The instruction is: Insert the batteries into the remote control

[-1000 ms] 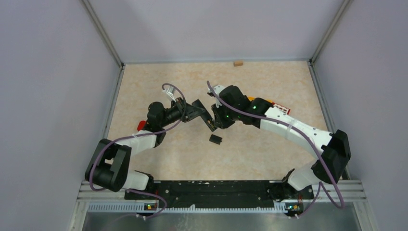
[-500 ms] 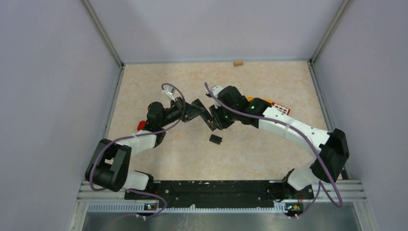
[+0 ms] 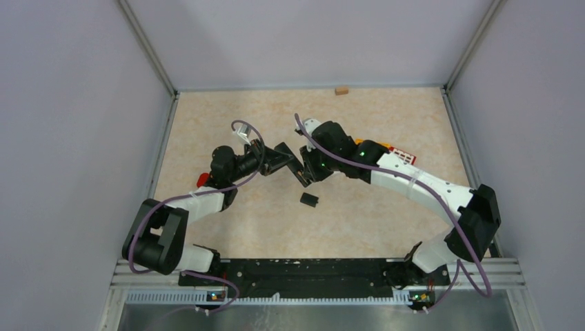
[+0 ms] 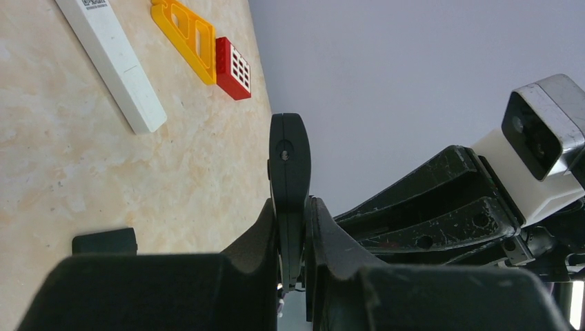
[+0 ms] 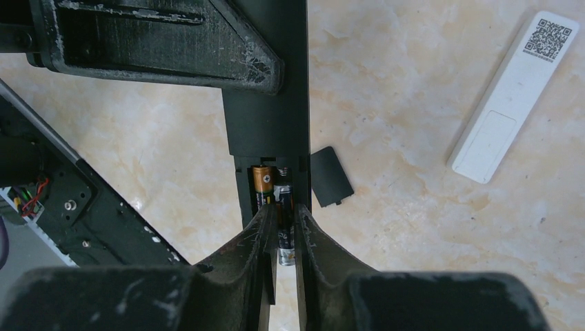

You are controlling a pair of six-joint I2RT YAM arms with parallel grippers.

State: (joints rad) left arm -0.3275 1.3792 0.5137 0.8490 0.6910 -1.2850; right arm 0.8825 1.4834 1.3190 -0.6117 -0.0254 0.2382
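My left gripper [image 4: 290,207] is shut on the black remote control [image 4: 290,165], holding it edge-on above the table. In the right wrist view the remote control [image 5: 269,124] shows its open compartment with one copper-topped battery [image 5: 261,186] seated inside. Beside it a second dark battery [image 5: 285,224] sits half in the compartment, its silver end sticking out. My right gripper [image 5: 281,210] is shut on this battery. From above, both grippers meet mid-table, left [image 3: 283,160] and right [image 3: 308,172].
The black battery cover [image 3: 309,200] lies on the table just below the grippers. A white remote [image 5: 514,96] lies to the right, near an orange piece [image 4: 183,38] and a red block [image 4: 232,67]. A small wooden block [image 3: 341,89] sits at the back wall.
My right gripper has shifted slightly up and left, closer against the remote's end. The left arm holds still.
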